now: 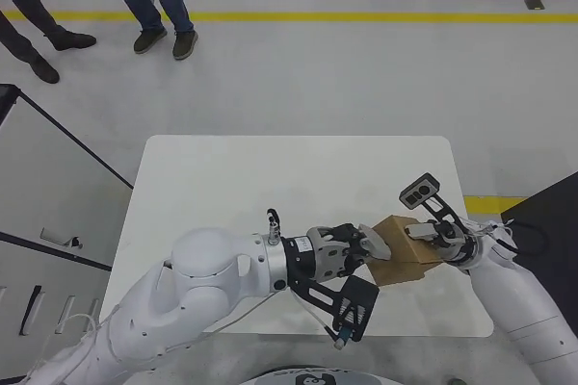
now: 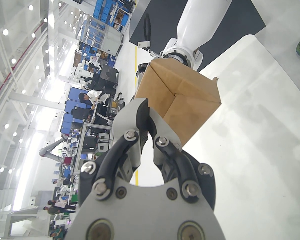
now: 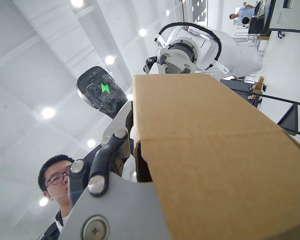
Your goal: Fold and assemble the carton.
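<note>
A brown carton [image 1: 400, 252] is held just above the front right part of the white table [image 1: 270, 192]. In the left wrist view the carton [image 2: 180, 88] shows an end with folded flaps meeting in seams. My left gripper [image 1: 371, 243] is at the carton's left side, shut [image 2: 147, 123], its tips pressed against the cardboard. My right gripper [image 1: 432, 234] holds the carton from the right. In the right wrist view one finger [image 3: 115, 138] lies along a wall of the carton [image 3: 202, 138]; the other is hidden behind the cardboard. The left gripper [image 3: 175, 63] shows beyond the carton's far edge.
A grey cabinet [image 1: 39, 192] stands left of the table and a black surface [image 1: 559, 221] to its right. The table's back and left parts are bare. The table's front edge lies close below the carton.
</note>
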